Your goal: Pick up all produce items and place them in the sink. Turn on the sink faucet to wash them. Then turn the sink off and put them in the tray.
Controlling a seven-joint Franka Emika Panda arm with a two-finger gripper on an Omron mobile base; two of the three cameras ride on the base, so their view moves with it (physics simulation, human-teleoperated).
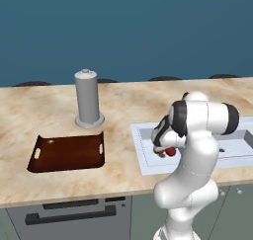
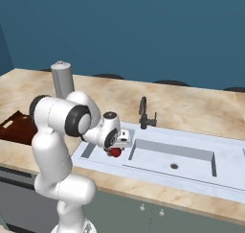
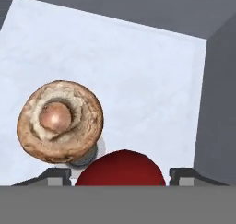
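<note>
I see my pincer low in the left basin of the sink, its tips apart with the red tomato sitting between them; I cannot tell whether they press on it. The tan mushroom lies on the basin floor just beside the tomato, over the drain. The faucet stands behind the sink, and the tray rests on the worktop, well apart to the left.
</note>
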